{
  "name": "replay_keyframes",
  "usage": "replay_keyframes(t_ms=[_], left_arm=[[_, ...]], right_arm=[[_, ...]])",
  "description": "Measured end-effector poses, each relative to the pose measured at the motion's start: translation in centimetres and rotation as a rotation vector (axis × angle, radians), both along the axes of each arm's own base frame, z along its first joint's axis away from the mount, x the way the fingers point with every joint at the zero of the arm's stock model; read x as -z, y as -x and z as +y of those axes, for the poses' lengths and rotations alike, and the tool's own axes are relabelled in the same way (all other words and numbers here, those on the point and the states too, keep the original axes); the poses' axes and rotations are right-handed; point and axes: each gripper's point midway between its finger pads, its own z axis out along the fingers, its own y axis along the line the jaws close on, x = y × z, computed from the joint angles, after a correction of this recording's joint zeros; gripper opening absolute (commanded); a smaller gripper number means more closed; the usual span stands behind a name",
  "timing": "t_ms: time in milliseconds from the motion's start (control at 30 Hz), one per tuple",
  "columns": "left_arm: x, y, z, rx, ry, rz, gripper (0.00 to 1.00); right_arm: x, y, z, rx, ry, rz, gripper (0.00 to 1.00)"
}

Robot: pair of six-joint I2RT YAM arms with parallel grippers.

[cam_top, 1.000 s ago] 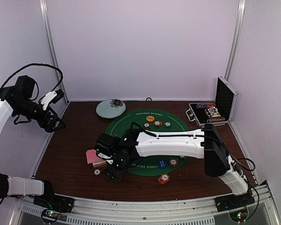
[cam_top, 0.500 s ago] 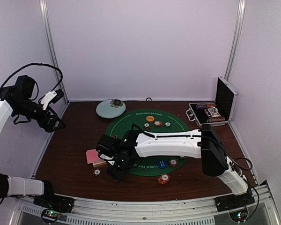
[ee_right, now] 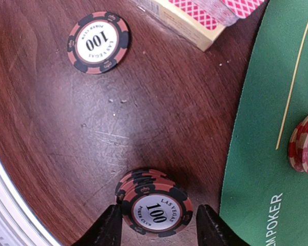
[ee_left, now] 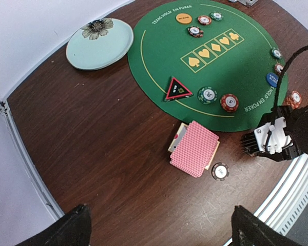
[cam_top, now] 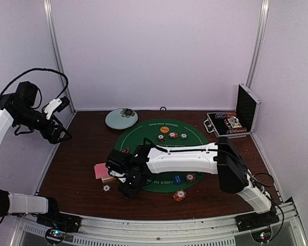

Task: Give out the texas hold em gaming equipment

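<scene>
The right claw [ee_right: 157, 218] is set low over bare wood just off the near-left edge of the mat [ee_right: 256, 154], close to the front rail [cam_top: 159, 224] of the table [cam_top: 74, 164]. Its fingers [ee_right: 110, 228] are drawn in close on either side of a stack [ee_right: 154, 206] of "100" chips standing on the wood; whether the stack is actually gripped cannot be told. A single chip [ee_right: 98, 42] lies flat, apart from the stack, and the cards [ee_left: 194, 155] are piled beyond it, just beside the mat. Broad bare wood is seen left of the cards. The left claw [ee_left: 164, 230] is held high by the left wall, spread wide, with nothing in it. A plate [ee_left: 99, 43], painted with a flower, sits at the mat's far-left edge. A case [cam_top: 231, 123] stands open at the far right, lid upright; small items are seen inside, too small to tell apart. On the mat are found a marker [ee_left: 178, 89], a green chip [ee_left: 207, 95] and a red chip [ee_left: 229, 102] beside it, an orange button [ee_left: 184, 18] and a blue button [ee_left: 272, 79]. The table is dark brown wood, shut in by pale walls [cam_top: 154, 51] and metal posts [cam_top: 259, 43].
</scene>
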Motion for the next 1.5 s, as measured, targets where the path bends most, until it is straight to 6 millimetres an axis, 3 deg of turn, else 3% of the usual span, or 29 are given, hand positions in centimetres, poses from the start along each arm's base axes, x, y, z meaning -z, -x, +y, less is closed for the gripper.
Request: replay_keyframes(t_ms=[167, 800, 1167, 1367, 1500], left_arm=[[0.0, 0.0, 0.0, 0.000, 0.000, 0.000, 0.98], [0.0, 0.0, 0.0, 0.000, -0.001, -0.001, 0.98], [-0.1, 0.0, 0.0, -0.001, -0.002, -0.002, 0.98], [-0.1, 0.0, 0.0, -0.001, -0.002, -0.002, 0.97], [0.0, -0.1, 0.1, -0.004, -0.009, -0.002, 0.97]], right_arm=[[0.2, 0.2, 0.1, -0.004, -0.003, 0.011, 0.50], [-0.1, 0.2, 0.4, -0.005, -0.013, 0.019, 0.21], [-2.0, -0.3, 0.9, 0.001, -0.040, -0.002, 0.19], [-3.3, -2.4, 0.2, 0.044, -0.054, -0.028, 0.17], [-2.5, -4.4, -2.0, 0.105, -0.025, -0.025, 0.17]])
